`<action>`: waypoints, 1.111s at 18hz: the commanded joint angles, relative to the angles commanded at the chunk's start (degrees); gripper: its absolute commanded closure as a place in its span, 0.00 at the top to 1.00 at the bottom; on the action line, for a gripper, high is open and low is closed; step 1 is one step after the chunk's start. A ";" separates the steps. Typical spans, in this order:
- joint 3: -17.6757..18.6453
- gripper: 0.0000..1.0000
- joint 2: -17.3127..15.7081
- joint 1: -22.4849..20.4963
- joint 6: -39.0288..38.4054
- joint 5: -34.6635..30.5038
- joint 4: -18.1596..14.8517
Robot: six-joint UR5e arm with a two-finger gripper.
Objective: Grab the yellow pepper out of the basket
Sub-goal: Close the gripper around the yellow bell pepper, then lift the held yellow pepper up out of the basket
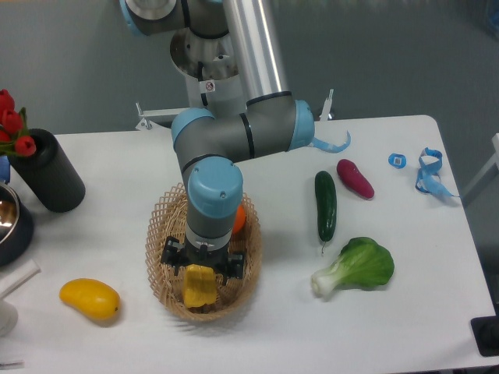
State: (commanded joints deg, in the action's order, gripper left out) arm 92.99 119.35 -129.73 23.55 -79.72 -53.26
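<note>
The yellow pepper point(198, 286) is blocky and lobed and sits in the front part of the tan wicker basket point(158, 257). My gripper point(199, 270) points straight down into the basket, right over the pepper's top. Its black fingers stand on either side of the pepper's upper end. They do not press on it. An orange fruit point(239, 218) shows in the basket behind my wrist, partly hidden by the arm.
A smooth yellow mango-like fruit point(90, 299) lies left of the basket. A cucumber point(325, 205), a purple eggplant-like vegetable point(355, 178) and a bok choy point(357, 268) lie to the right. A black cylinder with red tulips point(47, 181) stands at the left.
</note>
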 joint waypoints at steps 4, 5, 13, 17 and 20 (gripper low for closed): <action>0.17 1.00 0.62 0.18 0.00 0.00 0.09; 0.17 1.00 0.62 0.52 -0.09 0.00 0.09; -0.88 0.50 1.24 0.70 0.18 0.00 0.26; -1.93 0.31 0.80 0.62 0.61 0.00 0.18; -3.16 0.29 -1.22 0.18 1.66 0.00 -0.09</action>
State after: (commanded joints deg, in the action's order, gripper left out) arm 89.83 118.13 -129.55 25.22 -79.72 -53.35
